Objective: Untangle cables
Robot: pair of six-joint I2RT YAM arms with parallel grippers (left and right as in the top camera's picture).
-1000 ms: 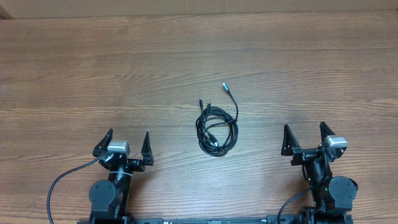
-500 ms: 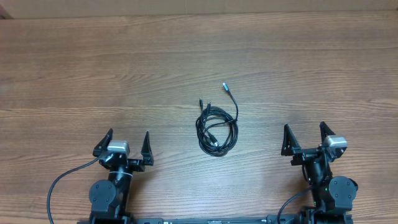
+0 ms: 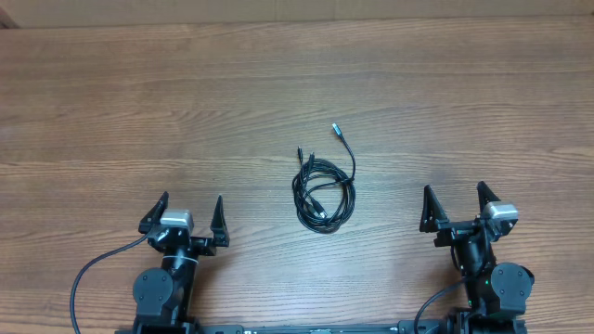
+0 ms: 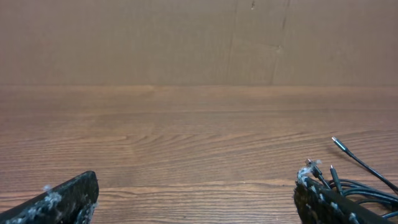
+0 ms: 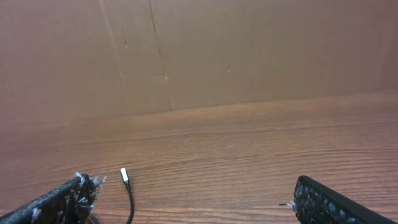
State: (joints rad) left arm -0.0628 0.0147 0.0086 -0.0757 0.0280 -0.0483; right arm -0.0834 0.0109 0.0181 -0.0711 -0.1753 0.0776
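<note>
The cables [image 3: 324, 192] lie coiled together in one tangled bundle of thin black cords at the table's middle, with a bluish-silver tip [image 3: 336, 128] pointing up and away. My left gripper [image 3: 189, 214] is open and empty, to the lower left of the bundle. My right gripper [image 3: 454, 207] is open and empty, to the lower right. In the left wrist view the cables [image 4: 357, 180] show past my right finger. In the right wrist view one plug end [image 5: 124, 175] lies next to my left finger.
The wooden table [image 3: 139, 111] runs to a brown cardboard wall [image 4: 186, 37] at the back. Thicker black wires [image 3: 93, 269] run from the arm bases at the near edge.
</note>
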